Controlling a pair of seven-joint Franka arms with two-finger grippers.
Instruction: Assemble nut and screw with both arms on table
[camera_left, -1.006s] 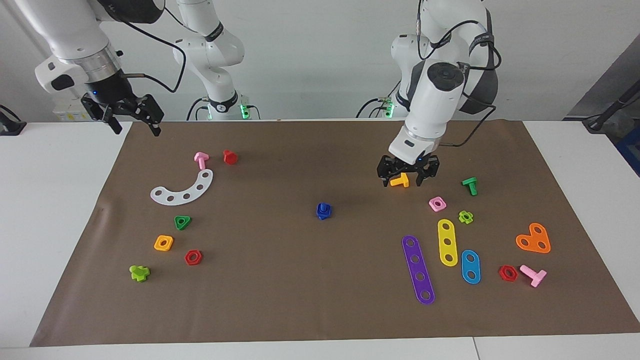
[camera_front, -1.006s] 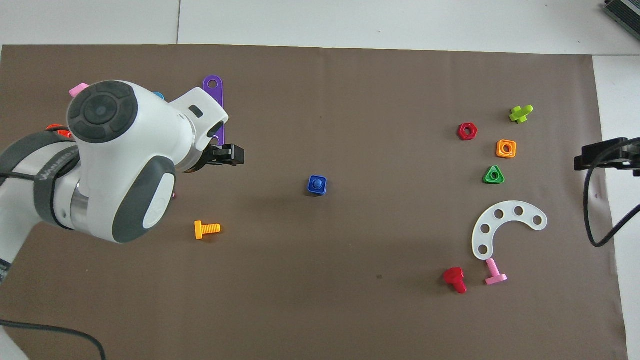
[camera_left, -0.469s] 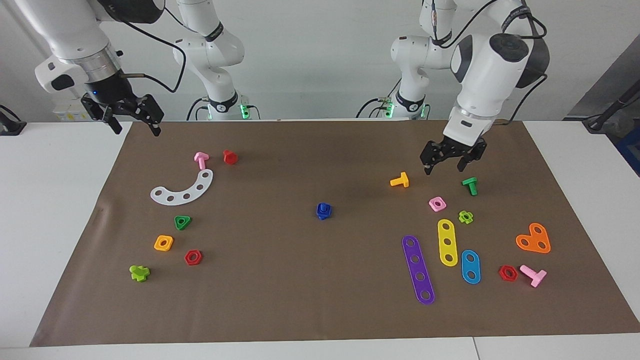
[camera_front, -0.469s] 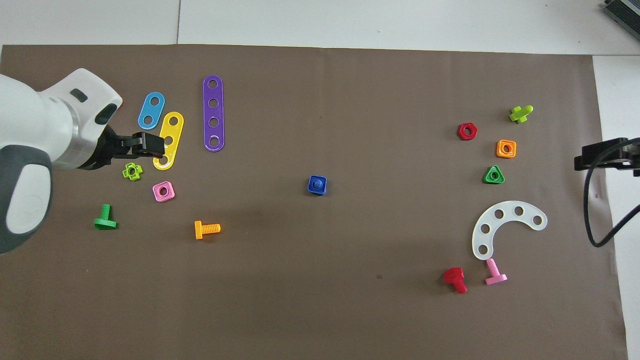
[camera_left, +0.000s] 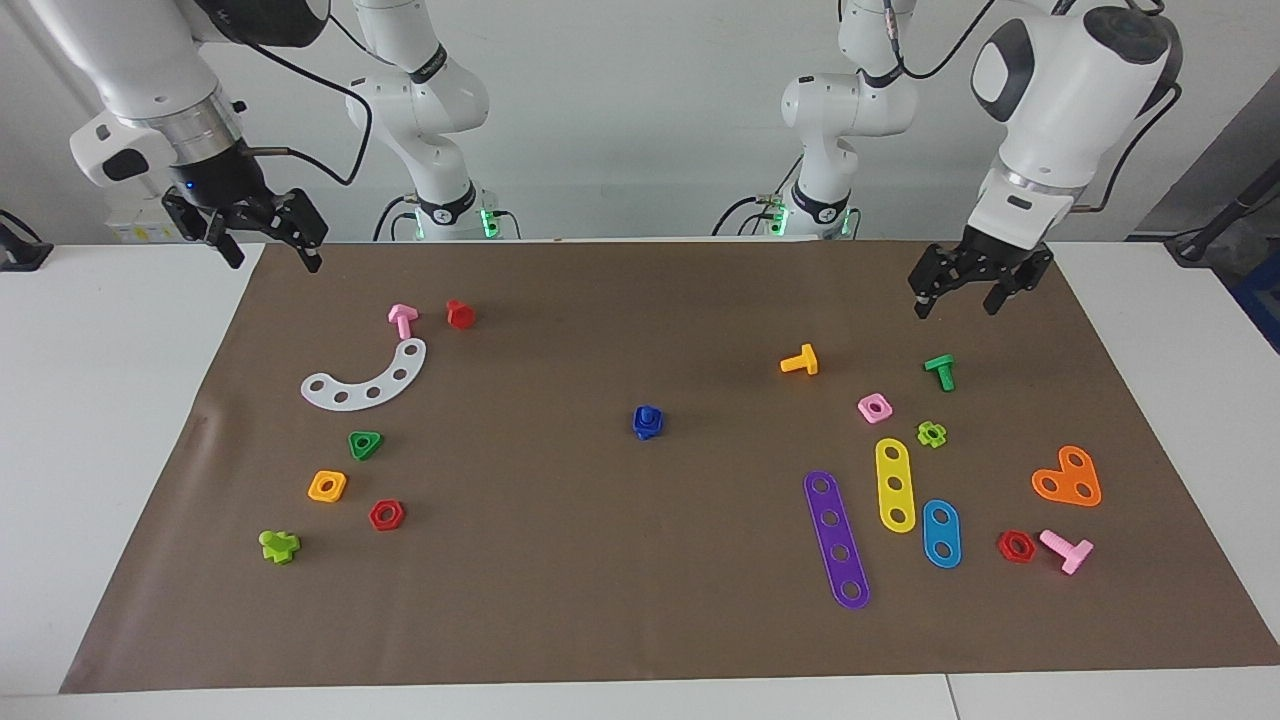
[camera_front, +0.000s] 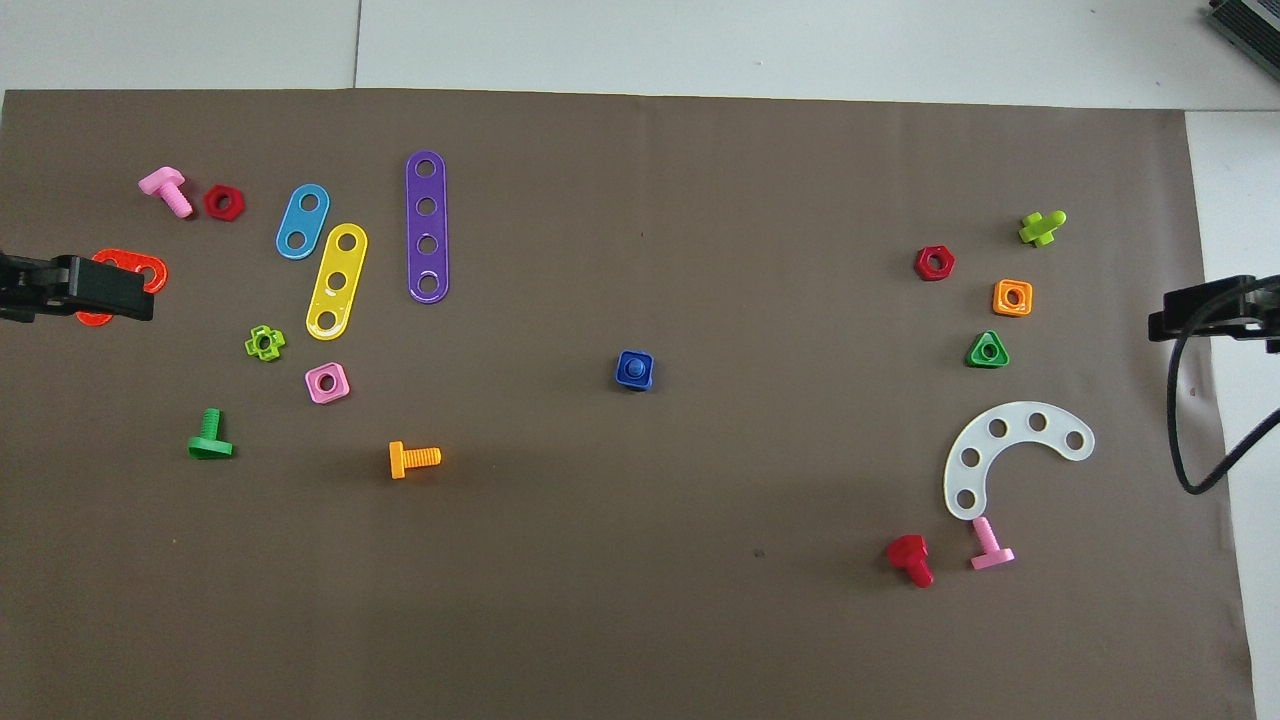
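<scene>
While both arms hang clear of the parts, scene reads thus:

Nut + screw: dark-blue nut (camera_left: 648, 424) sits mid-frame in facing view, on the brown mat; dark-blue screw (camera_left: 649, 411) stands in its centre hole, stub pointing up. Overhead view: same pair, nut (camera_front: 634, 370) w/ screw (camera_front: 633, 370) showing as a round stub in its hole, just above frame centre. Nothing touches them.

Left gripper (camera_left: 968, 290): upper right of facing frame, up in the air over the mat's edge by the robots, above the green bolt (camera_left: 940, 371). Fingers apart, holding nothing. Overhead view: black tip (camera_front: 85, 290) at left edge, covering part of the orange heart plate (camera_front: 150, 270).

Right gripper (camera_left: 268, 243): upper left of facing frame, over the mat's corner and bare white table (camera_left: 110, 400). Fingers apart, empty. Overhead view: tip (camera_front: 1205, 310) at right edge. This arm waits.

Parts, right half of facing frame: orange bolt (camera_left: 800, 361), pink square nut (camera_left: 874, 407), lime cross nut (camera_left: 932, 433), yellow strip (camera_left: 895, 484), purple strip (camera_left: 836, 538), blue strip (camera_left: 941, 533), red hex nut (camera_left: 1016, 546) w/ pink bolt (camera_left: 1068, 549) just beside it.

Parts, left half of facing frame: white curved plate (camera_left: 365, 380), red bolt (camera_left: 460, 314), green triangular nut (camera_left: 365, 444), orange square nut (camera_left: 327, 486).
</scene>
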